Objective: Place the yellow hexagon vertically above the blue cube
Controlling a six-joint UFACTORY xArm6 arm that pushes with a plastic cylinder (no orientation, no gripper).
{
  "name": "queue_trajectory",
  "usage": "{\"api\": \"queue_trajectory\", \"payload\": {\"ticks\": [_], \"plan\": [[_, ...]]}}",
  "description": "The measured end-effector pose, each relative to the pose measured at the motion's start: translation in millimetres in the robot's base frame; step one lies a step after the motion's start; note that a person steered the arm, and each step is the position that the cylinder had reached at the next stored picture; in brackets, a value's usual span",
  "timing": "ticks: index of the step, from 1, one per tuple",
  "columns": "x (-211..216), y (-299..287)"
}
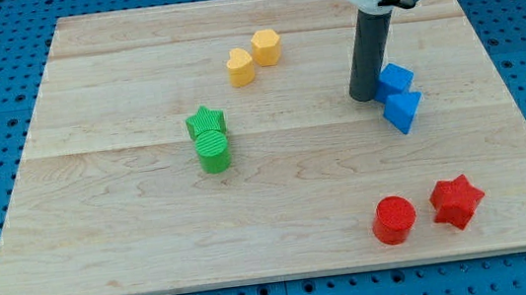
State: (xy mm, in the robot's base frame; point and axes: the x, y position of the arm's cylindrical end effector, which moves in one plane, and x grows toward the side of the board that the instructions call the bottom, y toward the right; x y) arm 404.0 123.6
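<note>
While scanning rightward, counted two greens, a green star [205, 121] and green cylinder [213, 151], far left of the blue cube [395, 80]; two yellows, a heart-like yellow block [240, 68] and the yellow hexagon [266, 47], left of it and higher; two blues, the second blue block [403, 110] touching it below; a red cylinder [393, 220] and red star [457, 201] well below. Carried no pincer to open or close, only my tip [366, 96], just left of that cube. Judged the hexagon light, rigid and prone to spin; best pushed squarely on its left face.

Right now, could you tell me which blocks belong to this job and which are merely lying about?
Job: yellow hexagon; blue cube, touched by my tip.

Lying about: yellow heart; blue triangle; green star; green cylinder; red cylinder; red star.
</note>
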Motion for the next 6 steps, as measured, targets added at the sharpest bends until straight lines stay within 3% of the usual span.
{"api": "queue_trajectory", "payload": {"ticks": [3,4,5,6], "plan": [[-132.2,-49.8],[-168.1,-100.9],[-162.0,-136.7],[-107.2,-136.8]]}}
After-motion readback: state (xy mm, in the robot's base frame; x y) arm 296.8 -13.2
